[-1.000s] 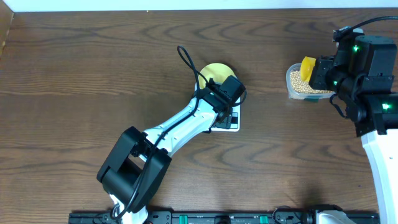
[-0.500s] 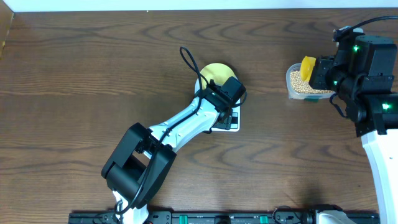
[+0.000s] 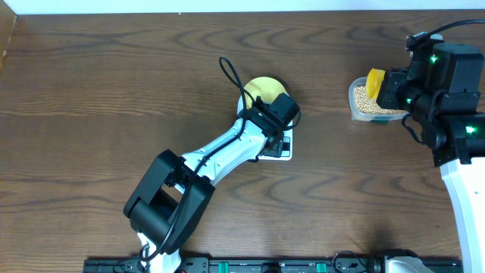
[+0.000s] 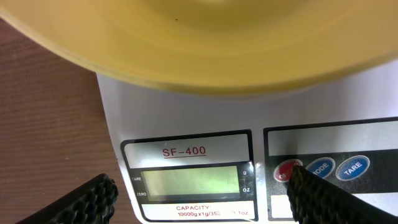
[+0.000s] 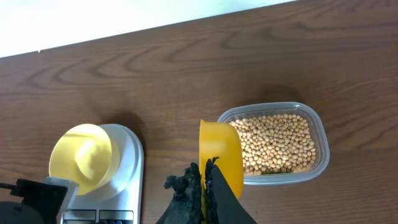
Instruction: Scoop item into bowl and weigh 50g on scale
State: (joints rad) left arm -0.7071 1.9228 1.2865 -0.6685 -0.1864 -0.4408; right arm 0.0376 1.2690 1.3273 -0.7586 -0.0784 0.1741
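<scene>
The dark wooden table [image 3: 91,91] has the white scale [image 4: 186,112] near its middle, and the pale-yellow bowl [image 3: 261,86] stands on the far part of it. I see my left gripper [image 4: 205,190] hanging just over the display [image 4: 189,182], opened wide and holding nothing. At the right, my right gripper [image 5: 205,186] is closed on the yellow scoop [image 5: 221,152], at the left edge of the clear tub [image 5: 314,171] that holds the beans [image 5: 273,143].

We see the left arm [image 3: 227,152], white links between black joints, with a black cable [image 3: 226,72] looping off its wrist. The right arm [image 3: 455,87] bears black housings studded with green lights [image 3: 433,58] over a white link. The pads [image 4: 93,200] of the left gripper [image 4: 200,178] are black and knurled; the right gripper [image 5: 205,186] is black too.
</scene>
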